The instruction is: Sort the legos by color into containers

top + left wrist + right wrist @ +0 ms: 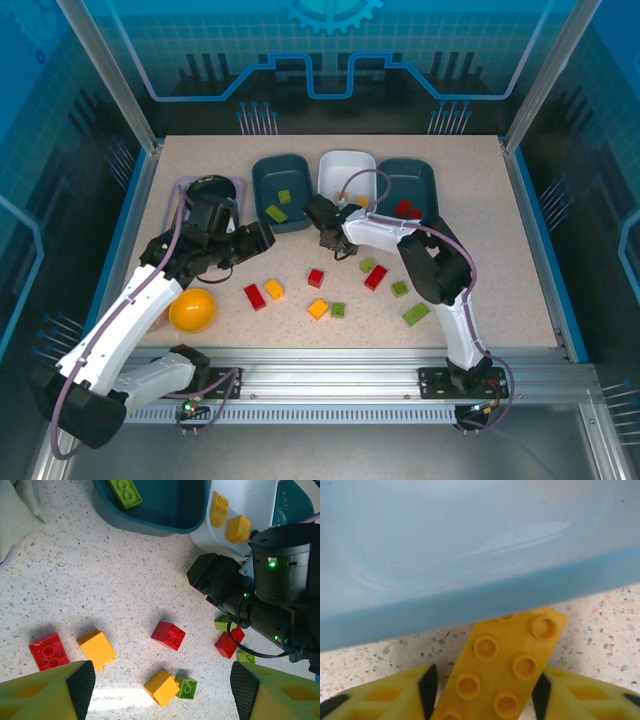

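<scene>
3 trays in a row at back of tabletop. Left teal tray (270,180) has 2 green bricks (276,213), white tray (338,168) has orange-yellow bricks (238,528), right teal tray (415,180) has red bricks (404,208). Loose bricks (316,277) in red, orange-yellow & green are scattered in front. An orange-yellow brick (505,665) lies studs-up, tilted, at white tray's wall.

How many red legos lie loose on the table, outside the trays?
3. The left red lego lies beside an orange-yellow brick; the middle red lego sits centrally; the right red lego lies furthest right. The arms may hide others.
</scene>
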